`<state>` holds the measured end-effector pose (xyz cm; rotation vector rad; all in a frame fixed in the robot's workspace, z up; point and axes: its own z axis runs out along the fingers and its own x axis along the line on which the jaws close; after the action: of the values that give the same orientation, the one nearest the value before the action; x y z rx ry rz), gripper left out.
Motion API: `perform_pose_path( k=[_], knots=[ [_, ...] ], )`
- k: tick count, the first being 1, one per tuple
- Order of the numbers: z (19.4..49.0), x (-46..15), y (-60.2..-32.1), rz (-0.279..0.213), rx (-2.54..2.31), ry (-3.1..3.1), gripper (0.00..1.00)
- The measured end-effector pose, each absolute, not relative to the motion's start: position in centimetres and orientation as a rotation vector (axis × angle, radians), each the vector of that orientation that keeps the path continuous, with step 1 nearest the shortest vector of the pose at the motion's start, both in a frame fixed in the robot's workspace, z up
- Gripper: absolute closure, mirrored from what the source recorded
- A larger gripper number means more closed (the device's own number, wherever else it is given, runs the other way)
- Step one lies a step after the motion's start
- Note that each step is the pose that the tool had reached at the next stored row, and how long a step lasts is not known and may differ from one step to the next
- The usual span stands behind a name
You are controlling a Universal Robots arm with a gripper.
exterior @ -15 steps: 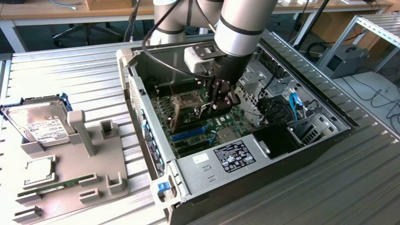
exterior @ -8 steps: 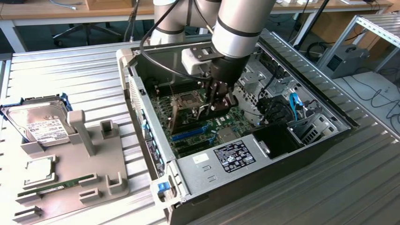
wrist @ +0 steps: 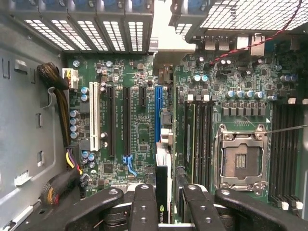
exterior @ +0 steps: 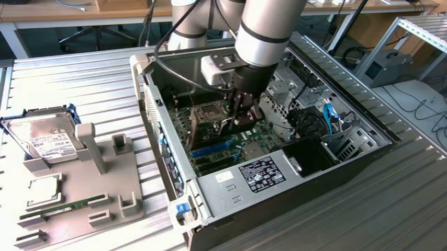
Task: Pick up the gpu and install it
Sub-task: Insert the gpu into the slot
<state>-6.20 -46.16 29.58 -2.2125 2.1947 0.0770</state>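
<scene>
The gpu is a thin black card seen edge-on between my gripper's two black fingers, and the gripper is shut on it. The card hangs upright just above the green motherboard, roughly in line with the long blue slot. In the exterior view my gripper reaches down into the open computer case, holding the dark gpu over the motherboard beside the empty CPU socket.
Black expansion slots and a white slot lie beside the blue one. A cable bundle runs along the case wall. On the exterior view's left, a grey holder carries a hard drive, a CPU and a RAM stick.
</scene>
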Motion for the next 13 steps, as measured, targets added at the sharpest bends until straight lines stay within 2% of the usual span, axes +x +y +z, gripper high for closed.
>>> perform_pose_path(
  k=[13],
  knots=[
    [29.19,-7.13,-46.19,0.077,-2.212,2.195,0.74]
  ],
)
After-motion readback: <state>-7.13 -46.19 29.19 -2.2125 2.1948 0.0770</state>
